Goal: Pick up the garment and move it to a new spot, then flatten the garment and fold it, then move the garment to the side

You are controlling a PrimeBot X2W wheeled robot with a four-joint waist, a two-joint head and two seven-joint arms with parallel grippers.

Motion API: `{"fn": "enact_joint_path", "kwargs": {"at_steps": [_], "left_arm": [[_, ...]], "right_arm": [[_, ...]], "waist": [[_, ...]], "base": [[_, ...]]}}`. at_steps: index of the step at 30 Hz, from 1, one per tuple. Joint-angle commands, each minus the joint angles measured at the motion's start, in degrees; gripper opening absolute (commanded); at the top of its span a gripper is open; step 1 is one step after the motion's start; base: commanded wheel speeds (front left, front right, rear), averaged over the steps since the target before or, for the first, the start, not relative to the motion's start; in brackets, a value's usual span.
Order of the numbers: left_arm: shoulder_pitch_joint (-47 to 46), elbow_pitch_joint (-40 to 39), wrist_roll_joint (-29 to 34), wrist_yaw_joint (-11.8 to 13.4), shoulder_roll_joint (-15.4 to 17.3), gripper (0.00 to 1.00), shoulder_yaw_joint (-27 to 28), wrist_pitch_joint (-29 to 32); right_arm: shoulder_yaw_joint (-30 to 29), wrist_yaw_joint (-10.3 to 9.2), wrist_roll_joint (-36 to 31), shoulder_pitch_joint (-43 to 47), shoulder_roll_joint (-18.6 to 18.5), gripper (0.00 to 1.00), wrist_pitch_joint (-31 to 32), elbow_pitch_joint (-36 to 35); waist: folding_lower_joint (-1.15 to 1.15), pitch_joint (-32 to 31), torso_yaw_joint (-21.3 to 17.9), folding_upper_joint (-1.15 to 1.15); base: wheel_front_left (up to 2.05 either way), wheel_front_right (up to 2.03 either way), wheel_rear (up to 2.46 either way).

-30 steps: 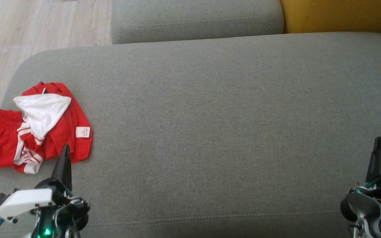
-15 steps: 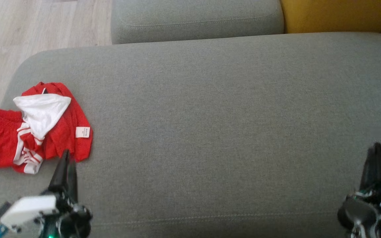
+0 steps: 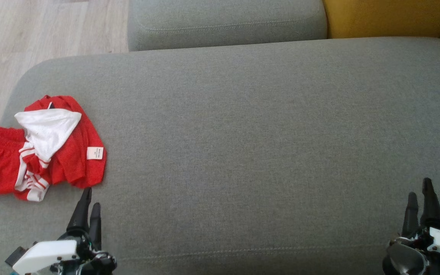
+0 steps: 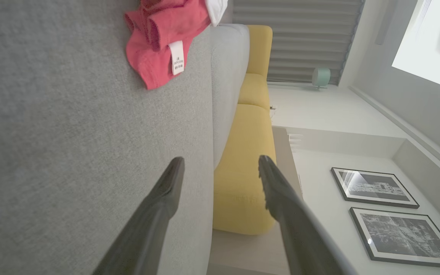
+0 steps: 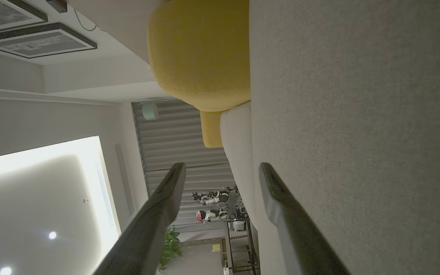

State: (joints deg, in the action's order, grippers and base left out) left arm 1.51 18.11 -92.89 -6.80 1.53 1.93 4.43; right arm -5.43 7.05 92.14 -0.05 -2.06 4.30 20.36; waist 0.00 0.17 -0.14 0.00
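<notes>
Head view: red-and-white garment, prob. shorts, sits crumpled at the left end of the grey cushion, left gripper near it, right gripper well apart, both spread wide w/ nothing held, so pick-up, flattening, folding & side move are all yet to do.

The garment, at nine o'clock, is coloured red, with a white panel and white stripes. The sofa cushion is flecked grey. A yellow cushion is seen at one o'clock, and pale wood-grained floor at eleven.
</notes>
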Motion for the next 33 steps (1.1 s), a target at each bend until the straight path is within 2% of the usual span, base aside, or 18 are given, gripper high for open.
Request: {"fn": "enact_joint_path", "kwargs": {"at_steps": [1,8,22,33], "left_arm": [[-2.36,-2.71,0.65,-0.23,0.54,1.00,-0.33,-0.54],[-2.21,-3.79,4.12,-0.26,1.00,1.00,-1.38,-1.94],[-1.75,-5.64,22.57,1.08,0.70,1.00,-2.52,-4.29],[-1.45,-10.33,32.20,3.11,0.75,1.00,-4.51,-6.13]], "right_arm": [[0.64,0.06,-1.15,-2.05,-0.42,1.00,-0.61,-2.33],[1.62,0.08,-6.58,-2.06,-0.45,1.00,-1.79,-3.29],[3.40,0.13,-23.01,-1.37,-0.50,1.00,-4.14,-5.58],[6.25,0.17,-33.57,-0.78,-0.54,1.00,-5.98,-9.55]], "waist": [[0.00,-0.01,-0.03,0.00],[0.00,-0.05,-0.21,0.00],[0.00,-0.31,-0.20,0.00],[0.00,-0.39,0.05,0.00]], "base": [[0.00,0.00,0.00],[0.00,0.00,0.00],[0.00,0.00,0.00],[0.00,0.00,0.00]]}}
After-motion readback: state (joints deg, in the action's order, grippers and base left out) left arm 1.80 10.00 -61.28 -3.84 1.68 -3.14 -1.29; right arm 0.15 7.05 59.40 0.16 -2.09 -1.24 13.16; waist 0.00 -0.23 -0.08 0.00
